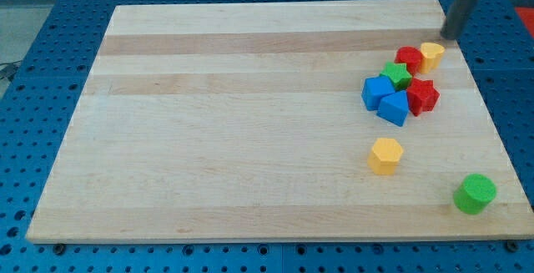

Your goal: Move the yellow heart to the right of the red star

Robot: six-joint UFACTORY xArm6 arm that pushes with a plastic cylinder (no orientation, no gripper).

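The yellow heart (432, 54) lies near the board's right edge at the view's upper right and touches a red block (408, 58) on its left. The red star (422, 95) lies just below them, at the right side of a tight cluster. My tip (451, 36) stands just above and to the right of the yellow heart, close to it; whether they touch I cannot tell.
The cluster also holds a green star (397, 75) and two blue blocks (378, 92) (393, 107), left of the red star. A yellow pentagon-like block (385, 155) lies below. A green cylinder (475, 194) sits near the bottom right corner. The wooden board (234, 123) rests on a blue table.
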